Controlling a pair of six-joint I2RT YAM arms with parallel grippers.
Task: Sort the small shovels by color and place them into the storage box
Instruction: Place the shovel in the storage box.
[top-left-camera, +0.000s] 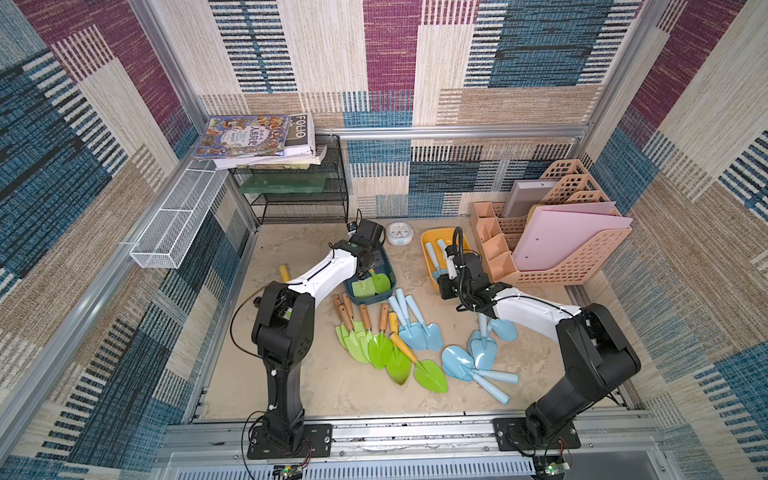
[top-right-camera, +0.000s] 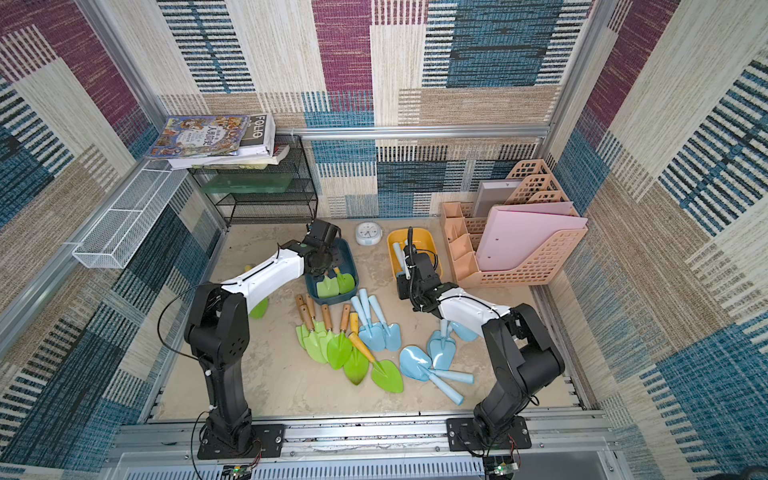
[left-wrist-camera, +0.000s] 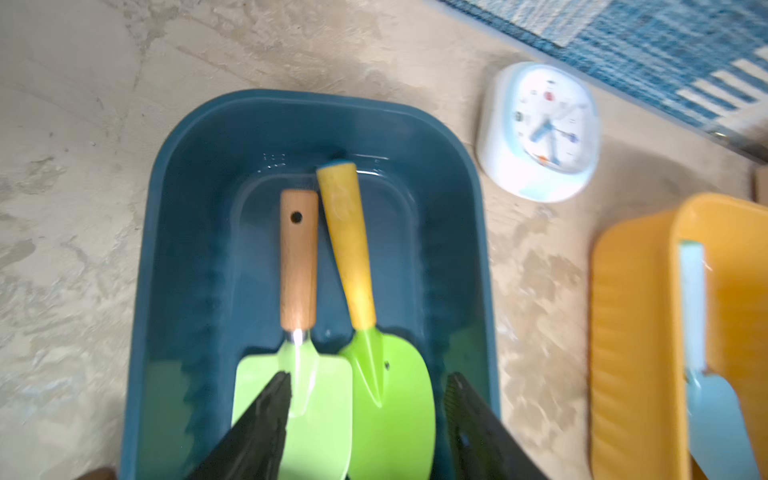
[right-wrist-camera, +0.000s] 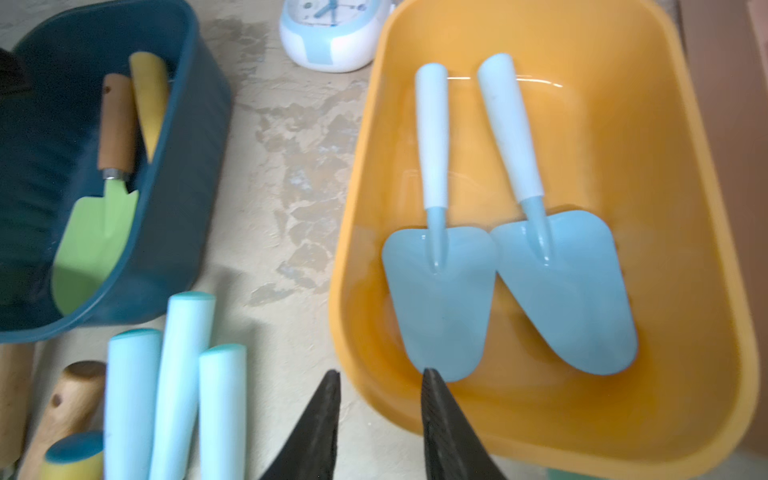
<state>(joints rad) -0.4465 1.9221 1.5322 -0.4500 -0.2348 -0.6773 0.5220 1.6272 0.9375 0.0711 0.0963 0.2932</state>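
The left gripper (left-wrist-camera: 370, 386), fingers spread and empty, hangs over the blades of two green shovels (left-wrist-camera: 298, 257) lying side by side in the dark blue bin (left-wrist-camera: 187, 208). The right gripper (right-wrist-camera: 382, 376), fingers parted and holding nothing, sits at the rim of the yellow bin (right-wrist-camera: 665, 208), which contains two pale blue shovels (right-wrist-camera: 561, 282). Loose green shovels (top-left-camera: 380, 349) and loose blue shovels (top-left-camera: 415, 332) lie on the table (top-left-camera: 332, 399).

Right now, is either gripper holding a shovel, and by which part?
Neither. The left gripper is open above two green shovels lying in the blue bin; the right gripper is open and empty at the yellow bin's rim.
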